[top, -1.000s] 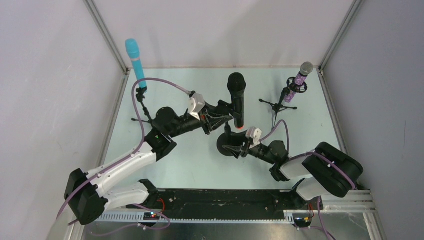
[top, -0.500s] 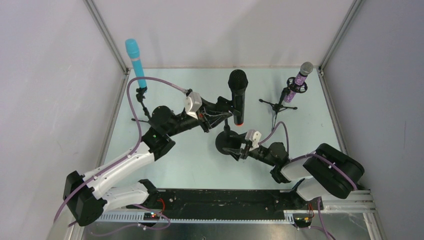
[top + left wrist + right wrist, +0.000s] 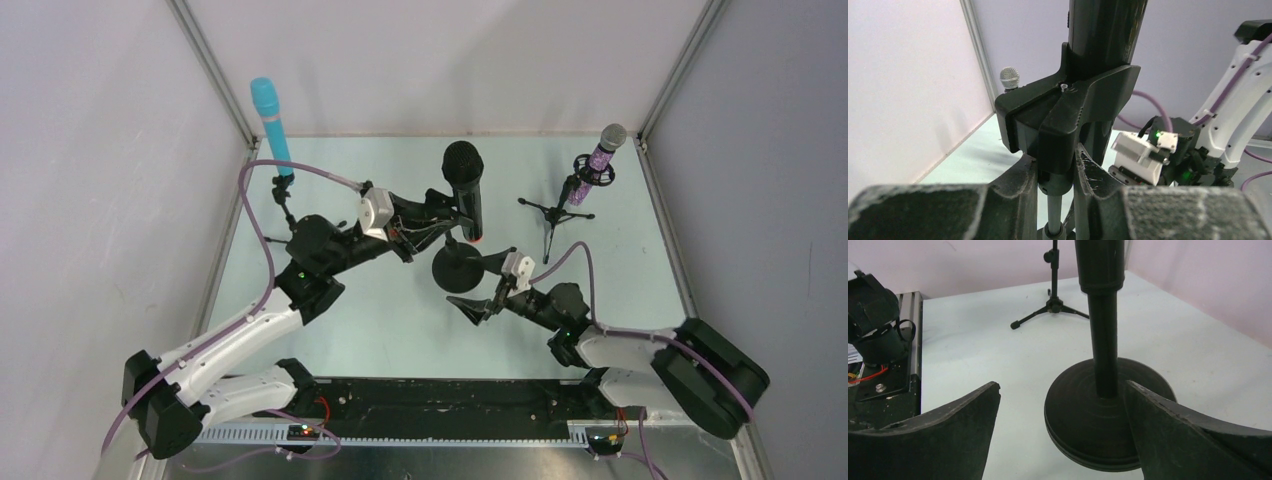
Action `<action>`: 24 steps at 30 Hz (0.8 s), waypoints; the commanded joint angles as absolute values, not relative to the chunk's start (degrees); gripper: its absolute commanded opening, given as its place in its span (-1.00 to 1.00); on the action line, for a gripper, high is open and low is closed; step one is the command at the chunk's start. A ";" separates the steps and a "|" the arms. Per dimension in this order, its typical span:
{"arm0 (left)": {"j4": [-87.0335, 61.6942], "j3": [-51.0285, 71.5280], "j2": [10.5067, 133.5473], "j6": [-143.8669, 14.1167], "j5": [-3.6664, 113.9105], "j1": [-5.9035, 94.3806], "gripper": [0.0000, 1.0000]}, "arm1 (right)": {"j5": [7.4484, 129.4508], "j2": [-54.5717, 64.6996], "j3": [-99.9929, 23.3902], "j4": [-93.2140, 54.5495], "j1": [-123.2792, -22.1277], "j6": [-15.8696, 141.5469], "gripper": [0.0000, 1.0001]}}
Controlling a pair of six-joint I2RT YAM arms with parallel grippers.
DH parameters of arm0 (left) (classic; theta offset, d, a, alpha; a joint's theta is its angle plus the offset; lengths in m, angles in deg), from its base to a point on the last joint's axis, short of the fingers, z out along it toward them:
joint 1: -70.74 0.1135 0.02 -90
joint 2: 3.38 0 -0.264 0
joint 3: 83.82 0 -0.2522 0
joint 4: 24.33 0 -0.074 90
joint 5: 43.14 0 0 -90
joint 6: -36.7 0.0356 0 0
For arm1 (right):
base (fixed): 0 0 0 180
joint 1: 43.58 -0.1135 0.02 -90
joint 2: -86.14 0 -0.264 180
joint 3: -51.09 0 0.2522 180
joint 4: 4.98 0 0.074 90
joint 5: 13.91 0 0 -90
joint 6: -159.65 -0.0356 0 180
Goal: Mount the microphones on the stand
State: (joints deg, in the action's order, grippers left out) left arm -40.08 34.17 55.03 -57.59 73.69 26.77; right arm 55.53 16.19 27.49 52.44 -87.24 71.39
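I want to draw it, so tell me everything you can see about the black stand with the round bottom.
The black stand has a wide round base sitting flat on the pale table, an upright dark pole, and a plastic-looking clip on top holding the black microphone. The left end effector is shut on the neck under the clip. The right end effector is open beside the base, not gripping it.

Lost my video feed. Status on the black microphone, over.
Left gripper shut on neck of black clip stand. Right gripper open by its round base. Long black orange-ringed microphone seated in clip. No obstruction.
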 commanded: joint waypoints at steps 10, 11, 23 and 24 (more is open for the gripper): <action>-47.97 34.89 53.44 -53.37 69.20 26.70 -1.00 | 60.51 43.60 24.53 22.28 -85.81 71.68 0.99; -47.89 34.92 53.65 -52.68 69.04 26.64 -1.00 | 61.08 46.33 24.56 20.80 -85.80 71.68 0.99; -47.48 35.66 55.03 -52.05 67.13 26.80 -1.00 | 63.57 60.22 27.96 5.29 -84.08 70.03 0.99; -47.48 35.66 55.41 -52.15 66.85 26.82 -1.00 | 63.60 60.39 28.16 5.20 -83.89 69.93 0.99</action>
